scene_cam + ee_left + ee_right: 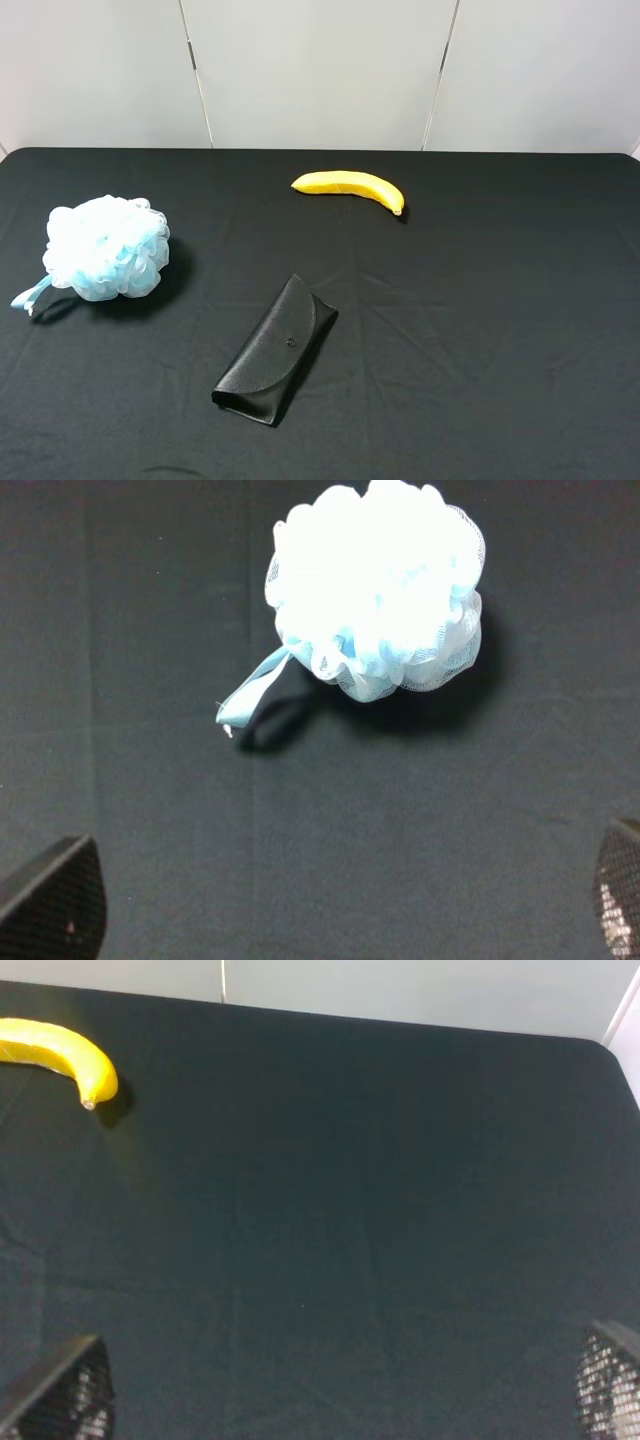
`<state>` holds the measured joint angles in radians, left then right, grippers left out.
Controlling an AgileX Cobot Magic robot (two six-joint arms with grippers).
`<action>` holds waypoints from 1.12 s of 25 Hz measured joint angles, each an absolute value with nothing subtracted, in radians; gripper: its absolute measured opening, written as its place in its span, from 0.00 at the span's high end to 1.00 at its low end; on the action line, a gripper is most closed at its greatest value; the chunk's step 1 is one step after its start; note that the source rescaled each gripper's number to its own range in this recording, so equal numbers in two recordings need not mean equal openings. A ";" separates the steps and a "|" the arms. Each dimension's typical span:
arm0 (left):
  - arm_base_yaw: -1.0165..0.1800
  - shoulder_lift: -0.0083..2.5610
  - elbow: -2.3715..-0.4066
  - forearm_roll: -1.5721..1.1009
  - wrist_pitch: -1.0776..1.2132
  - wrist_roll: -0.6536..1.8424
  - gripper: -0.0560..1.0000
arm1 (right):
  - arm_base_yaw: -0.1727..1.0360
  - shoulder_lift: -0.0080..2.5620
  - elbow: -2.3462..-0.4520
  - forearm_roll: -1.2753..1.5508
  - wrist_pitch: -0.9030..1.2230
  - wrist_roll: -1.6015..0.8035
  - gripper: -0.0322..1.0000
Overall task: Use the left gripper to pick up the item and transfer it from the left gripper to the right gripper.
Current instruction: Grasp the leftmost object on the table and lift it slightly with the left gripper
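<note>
The item, a fluffy light-blue and white mesh bath pouf (106, 247), lies on the black table at the left, its pale blue ribbon loop (30, 296) trailing toward the left edge. The left wrist view shows it from above (378, 590) with the ribbon (250, 692) beside it. My left gripper (335, 905) is open, its fingertips (55, 905) spread wide, apart from the pouf and holding nothing. My right gripper (330, 1390) is open and empty over bare cloth. Neither gripper shows in the exterior high view.
A yellow banana (349, 187) lies at the back middle; it also shows in the right wrist view (55, 1052). A flat black glasses case (277, 350) lies at the front middle. A white wall (320, 70) stands behind the table's far edge.
</note>
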<state>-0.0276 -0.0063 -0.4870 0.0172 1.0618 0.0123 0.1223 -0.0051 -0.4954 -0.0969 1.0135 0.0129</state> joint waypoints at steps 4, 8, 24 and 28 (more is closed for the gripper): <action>-0.028 -0.005 -0.525 0.022 1.065 0.011 0.00 | 0.122 -0.005 -0.495 -0.097 1.014 0.013 0.00; -0.028 0.082 -0.606 0.040 1.081 0.012 0.00 | 0.122 -0.005 -0.495 -0.097 1.014 0.013 0.00; -0.028 0.753 -0.811 0.015 1.033 0.011 0.00 | 0.122 -0.005 -0.495 -0.097 1.014 0.013 0.00; -0.028 0.925 -0.846 0.014 0.994 0.011 0.00 | 0.122 -0.005 -0.495 -0.097 1.014 0.013 0.00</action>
<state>-0.0276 0.9251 -0.8458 0.0138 0.9937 0.0111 0.1223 -0.0051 -0.4954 -0.0969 1.0135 0.0129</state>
